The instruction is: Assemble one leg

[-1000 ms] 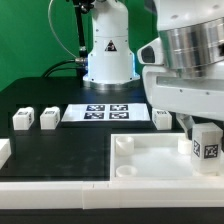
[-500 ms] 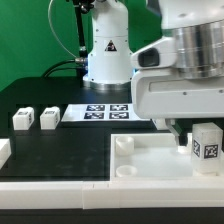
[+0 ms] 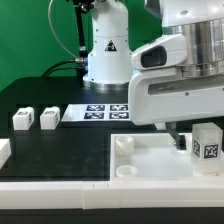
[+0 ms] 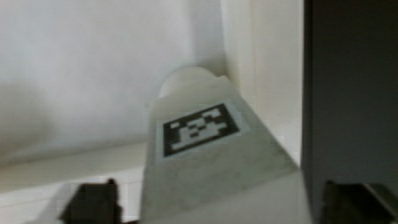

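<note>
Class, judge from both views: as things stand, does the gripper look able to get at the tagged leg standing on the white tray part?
Probably yes. The wrist view shows the leg straight ahead between the open gripper's two fingertips, with nothing over or in front of it.

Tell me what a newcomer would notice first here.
The arm's bulky gripper fills the exterior view's right, close over a tagged leg standing upright in a corner of the white tray. Two more legs sit on the black table toward that view's left.
</note>
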`<state>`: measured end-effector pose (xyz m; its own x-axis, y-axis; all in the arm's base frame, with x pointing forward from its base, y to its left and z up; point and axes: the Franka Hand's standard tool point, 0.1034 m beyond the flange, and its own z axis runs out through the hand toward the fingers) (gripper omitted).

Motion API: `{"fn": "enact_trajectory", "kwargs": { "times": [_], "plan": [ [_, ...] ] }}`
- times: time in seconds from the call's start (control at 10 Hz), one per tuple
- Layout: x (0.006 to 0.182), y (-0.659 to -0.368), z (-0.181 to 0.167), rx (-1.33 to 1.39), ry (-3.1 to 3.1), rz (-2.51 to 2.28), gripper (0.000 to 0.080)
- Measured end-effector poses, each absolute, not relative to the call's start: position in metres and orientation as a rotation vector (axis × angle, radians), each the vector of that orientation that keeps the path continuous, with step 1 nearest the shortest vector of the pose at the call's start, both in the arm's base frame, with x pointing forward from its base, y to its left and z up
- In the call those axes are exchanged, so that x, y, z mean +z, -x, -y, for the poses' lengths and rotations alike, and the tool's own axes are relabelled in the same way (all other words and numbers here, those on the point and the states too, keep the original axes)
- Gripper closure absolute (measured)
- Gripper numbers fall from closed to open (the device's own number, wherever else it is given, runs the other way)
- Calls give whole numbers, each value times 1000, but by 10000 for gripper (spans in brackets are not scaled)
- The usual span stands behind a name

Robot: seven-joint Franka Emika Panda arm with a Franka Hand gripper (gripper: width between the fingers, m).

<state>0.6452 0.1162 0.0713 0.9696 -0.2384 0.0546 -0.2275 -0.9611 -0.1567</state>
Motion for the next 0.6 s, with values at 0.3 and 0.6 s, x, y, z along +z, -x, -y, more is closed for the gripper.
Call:
{"fn": "enact_trajectory", "kwargs": {
  "times": [0.3,0.6],
  "plan": [
    [70,-645,-112,-74,2880,-775,496],
    [68,-643,-105,-7,2528,-1495,496]
  ]
}}
